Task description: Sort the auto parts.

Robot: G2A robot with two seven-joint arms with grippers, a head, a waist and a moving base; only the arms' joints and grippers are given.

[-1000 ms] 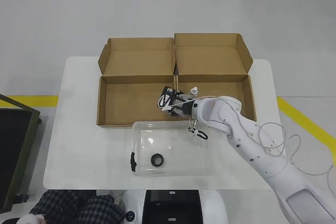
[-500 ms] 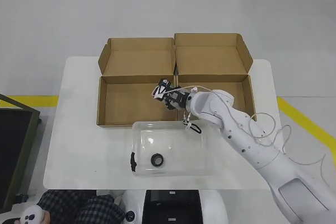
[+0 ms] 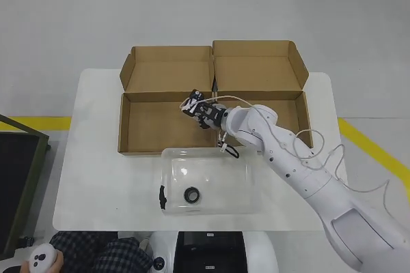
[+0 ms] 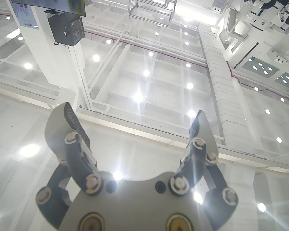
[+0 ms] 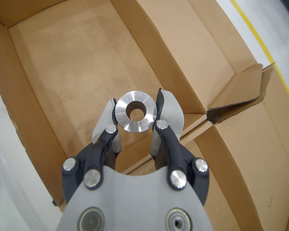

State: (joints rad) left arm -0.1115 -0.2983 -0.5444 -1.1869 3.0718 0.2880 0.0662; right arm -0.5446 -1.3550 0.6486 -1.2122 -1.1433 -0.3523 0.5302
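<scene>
The right hand [image 5: 136,102] was clenched on one silver metal ring [image 5: 121,115], held over the left cardboard box [image 3: 154,128], beside a second cardboard box [image 3: 287,112] on the white bench [image 3: 96,170]. One dark ring [image 3: 192,196] lay in the single clear bin [image 3: 222,179]. The left hand [image 4: 132,111] was released, empty, pointing at the ceiling.

The metal ring [image 5: 135,111] is bright silver with fine radial streaks. The right gripper [image 5: 135,97] has pale grey fingers [image 5: 171,111], black ribbed pads [image 5: 159,102] and black links. Both the left cardboard box [image 3: 157,126] and right cardboard box [image 3: 283,106] are plain brown, the table [image 3: 102,170] white, the floor stripe [image 3: 41,123] yellow
</scene>
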